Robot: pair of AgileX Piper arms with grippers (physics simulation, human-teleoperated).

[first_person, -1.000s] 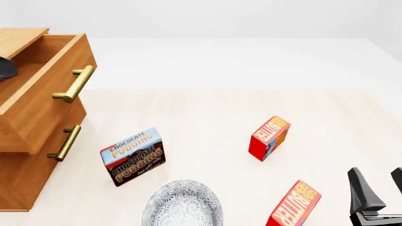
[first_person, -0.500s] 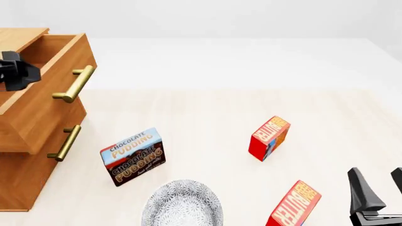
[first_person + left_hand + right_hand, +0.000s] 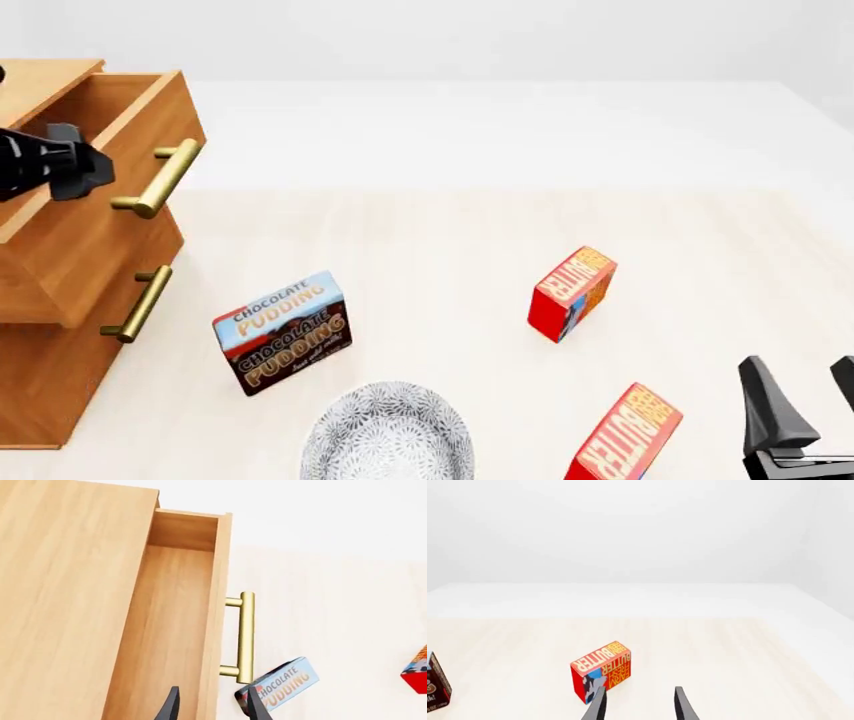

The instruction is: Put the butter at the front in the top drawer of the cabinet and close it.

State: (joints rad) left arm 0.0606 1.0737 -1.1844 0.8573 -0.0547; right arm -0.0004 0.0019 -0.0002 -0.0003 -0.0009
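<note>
The front butter (image 3: 625, 448) stands at the near edge of the table, just left of my right gripper (image 3: 807, 395), which is open and empty. A second, look-alike butter (image 3: 571, 292) stands farther back; the right wrist view seems to show this one (image 3: 602, 671) ahead of the open right gripper (image 3: 639, 705). The cabinet (image 3: 54, 380) stands at the left with its top drawer (image 3: 94, 215) pulled open. My left gripper (image 3: 83, 168) hovers over that drawer, open and empty. The left wrist view shows the drawer's bare inside (image 3: 167, 630) and brass handle (image 3: 247, 635) beyond the left gripper (image 3: 213, 710).
A Chocolate Pudding box (image 3: 283, 332) stands in front of the cabinet. A white patterned bowl (image 3: 387, 445) sits at the near edge. The lower drawer (image 3: 80, 350) is shut.
My left gripper has moved right over the open top drawer, toward its front panel. The right arm and the boxes have not moved.
</note>
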